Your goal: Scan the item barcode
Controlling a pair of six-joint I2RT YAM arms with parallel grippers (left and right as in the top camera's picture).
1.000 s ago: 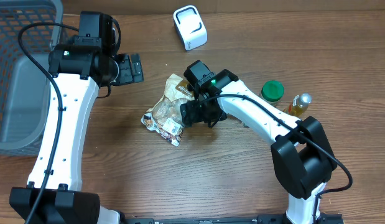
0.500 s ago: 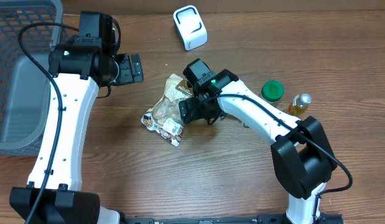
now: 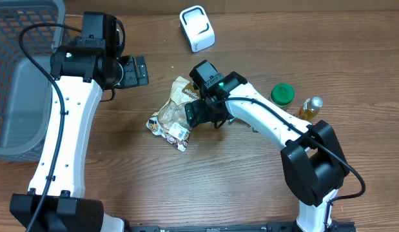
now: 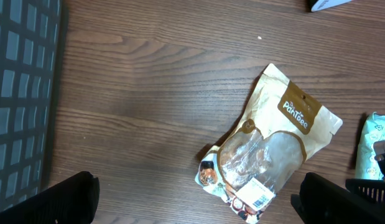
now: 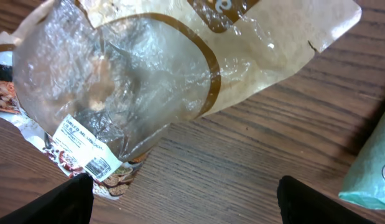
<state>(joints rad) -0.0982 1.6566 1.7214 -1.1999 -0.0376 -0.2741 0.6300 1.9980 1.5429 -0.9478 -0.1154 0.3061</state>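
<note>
With the right gripper [image 3: 200, 115] hanging open over the bag [image 3: 172, 116], which is lying flat mid-table, you are aiming to pinch its top end, leaving the barcode label [image 5: 97, 167] at the other end uncovered for the scanner [image 3: 196, 28].

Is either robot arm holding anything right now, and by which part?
Nothing is held. The right gripper hovers over the snack bag with jaws open; the left gripper is open too.
</note>
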